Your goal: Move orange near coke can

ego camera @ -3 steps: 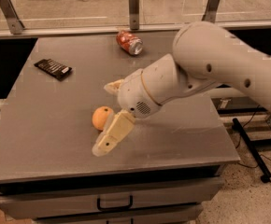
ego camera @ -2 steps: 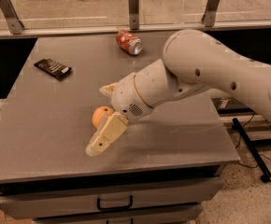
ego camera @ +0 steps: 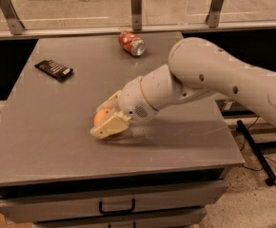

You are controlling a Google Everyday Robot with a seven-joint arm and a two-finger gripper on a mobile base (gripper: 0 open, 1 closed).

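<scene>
The orange (ego camera: pixel 100 117) sits on the grey table (ego camera: pixel 57 141) left of centre, mostly covered by my gripper (ego camera: pixel 105 116). The gripper reaches in from the right and is low over the table. Its two cream fingers (ego camera: pixel 110 128) are closed in on either side of the orange, which is still at table height. The coke can (ego camera: pixel 131 43) lies on its side near the far edge of the table, silver end facing right, well beyond the gripper.
A flat black rectangular packet (ego camera: pixel 54 69) lies at the far left of the table. A glass railing with metal posts (ego camera: pixel 136 7) runs behind the table. A drawer with a black handle (ego camera: pixel 116 206) is below the front edge. My white arm (ego camera: pixel 214 75) spans the right side.
The gripper has dropped and swung left over the orange. Its fingers, spread wide beside the fruit before, have closed in around it.
</scene>
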